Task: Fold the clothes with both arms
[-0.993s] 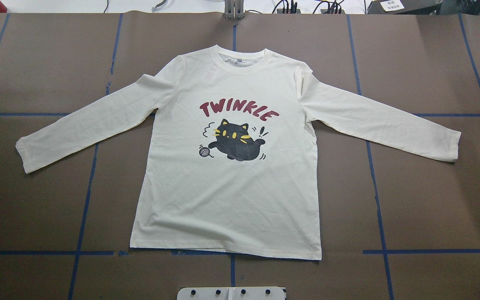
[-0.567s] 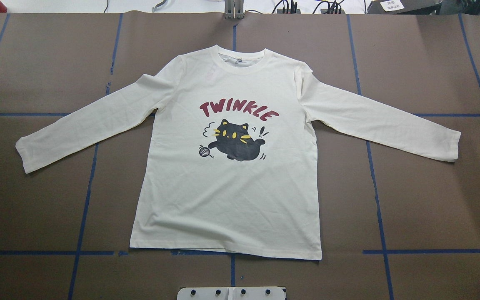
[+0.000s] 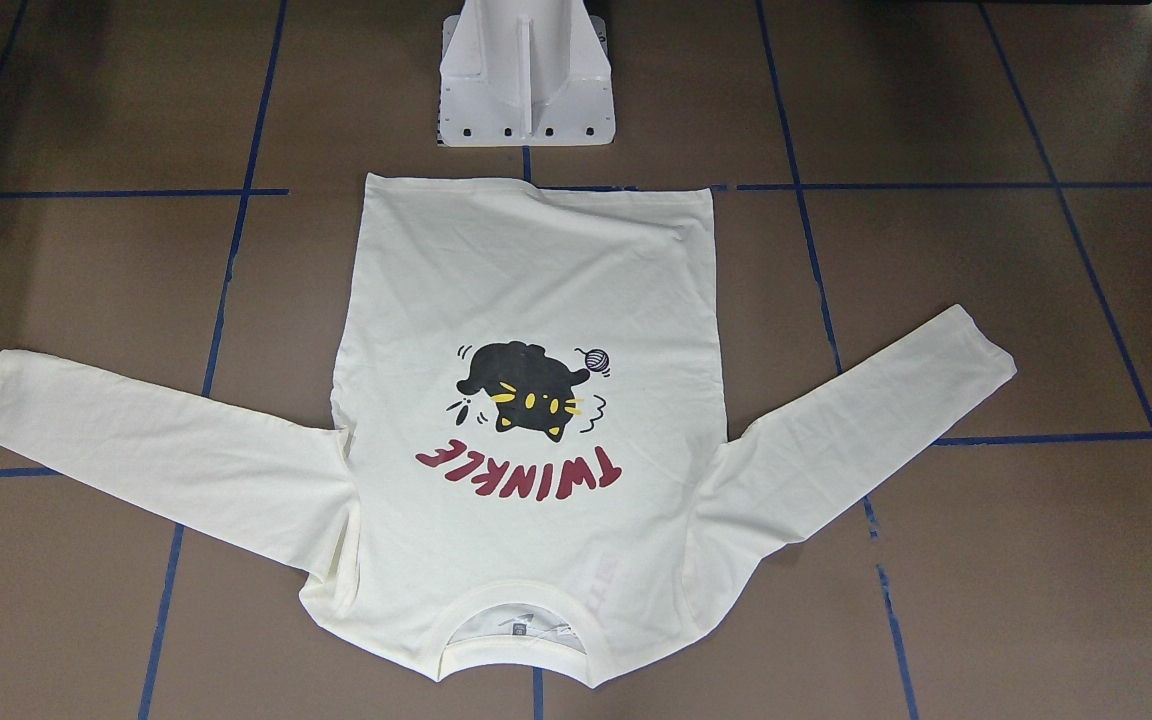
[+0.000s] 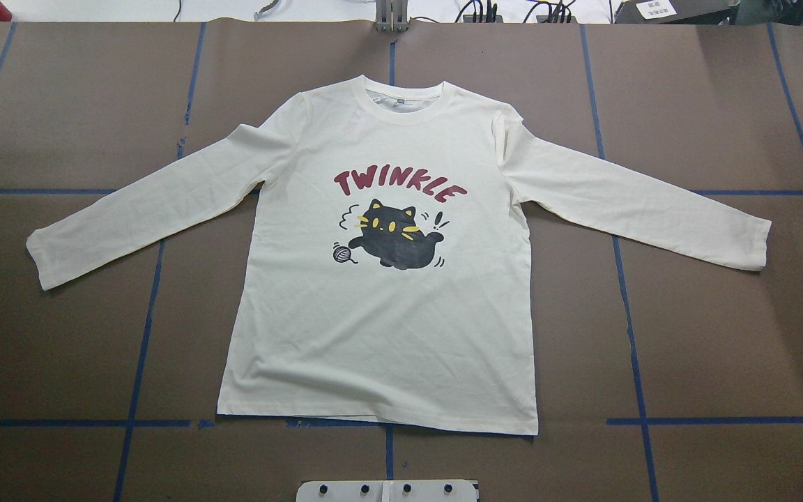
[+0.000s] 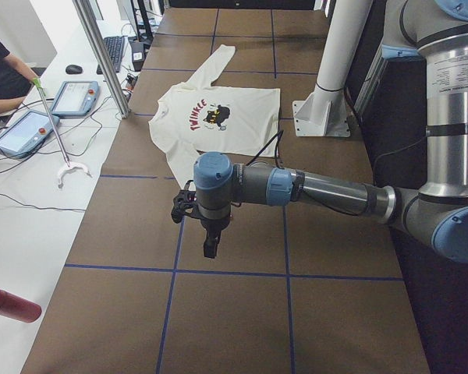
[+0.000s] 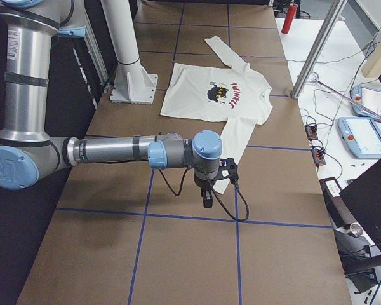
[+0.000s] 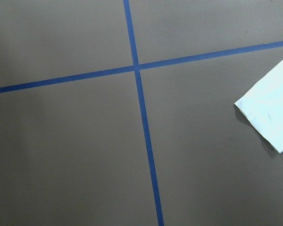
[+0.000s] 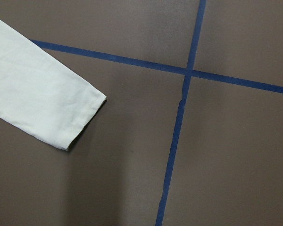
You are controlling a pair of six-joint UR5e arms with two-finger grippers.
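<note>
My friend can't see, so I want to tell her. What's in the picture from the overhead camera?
A cream-white long-sleeved T-shirt lies flat, print up, on a brown table marked with blue tape lines, both sleeves spread out sideways. Its front shows a black cat under red TWINKLE lettering.

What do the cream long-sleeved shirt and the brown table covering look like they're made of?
The cream long-sleeved shirt: probably matte cotton knit, given its fine wrinkles and stitched collar band. The brown table covering: likely matte paper or thin sheet, flat and unreflective, marked with blue tape lines.
</note>
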